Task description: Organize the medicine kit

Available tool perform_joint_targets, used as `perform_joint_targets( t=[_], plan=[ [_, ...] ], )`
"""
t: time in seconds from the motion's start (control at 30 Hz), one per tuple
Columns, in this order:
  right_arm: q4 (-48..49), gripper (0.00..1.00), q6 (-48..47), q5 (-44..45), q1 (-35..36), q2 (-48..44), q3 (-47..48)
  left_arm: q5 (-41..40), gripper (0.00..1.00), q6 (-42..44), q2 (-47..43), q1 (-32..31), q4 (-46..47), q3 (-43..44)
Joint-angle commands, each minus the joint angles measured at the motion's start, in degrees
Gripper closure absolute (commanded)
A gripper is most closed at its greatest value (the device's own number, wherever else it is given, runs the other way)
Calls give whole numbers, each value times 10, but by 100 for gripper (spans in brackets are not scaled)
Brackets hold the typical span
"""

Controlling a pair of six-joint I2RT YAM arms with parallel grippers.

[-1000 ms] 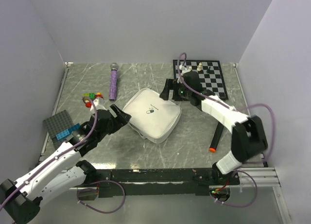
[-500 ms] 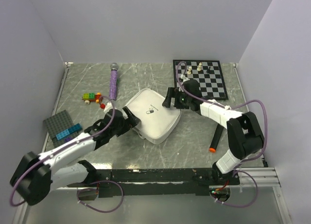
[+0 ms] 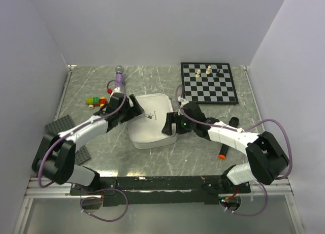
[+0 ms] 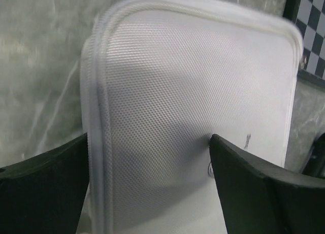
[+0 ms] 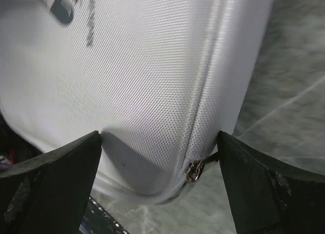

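Found the white rounded-square soft zip case (image 3: 151,126) near the middle of the grey marbled surface (image 3: 152,81), lid down and small dark pill logo (image 3: 157,115) facing up. Saw the left pincer (image 3: 136,111) at the case's left edge, black fingers spread wide. From the left wrist, caught the case (image 4: 193,92) filling the gap of that pincer (image 4: 148,142), one finger (image 4: 45,193) over the piped side seam and the other over the lid. Could not tell whether the tips pressed on the fabric or hung just above it. Noted the right pincer (image 3: 170,123) at the case's right edge, also spread wide and pinching nothing. From the right wrist, made out a rounded corner of the case (image 5: 132,81) spanning that pincer (image 5: 159,137), with a small metal zip pull (image 5: 193,169) just beside one finger (image 5: 254,193). Spotted a black-and-white chessboard (image 3: 209,87) at the far right, close to the case, carrying a few pale and dark pieces (image 3: 208,69). Marked a purple microphone (image 3: 118,77) at the far left behind the left arm, a small toy car of coloured bricks (image 3: 95,100) near it, a flat grey brick plate (image 3: 57,127) by the left wall, and an orange-tipped black marker (image 3: 222,154) partly hidden under the right arm
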Motion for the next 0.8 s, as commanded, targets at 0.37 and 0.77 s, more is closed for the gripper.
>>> perform_joint_targets(
  t=[0.37, 0.77],
  plan=[
    [-138, 0, -7, 98, -1, -105, 49, 17, 3, 108, 57, 102, -90, 258],
    [-32, 0, 15, 84, -128, 52, 232, 8, 3, -9, -374, 22, -157, -65]
  ],
)
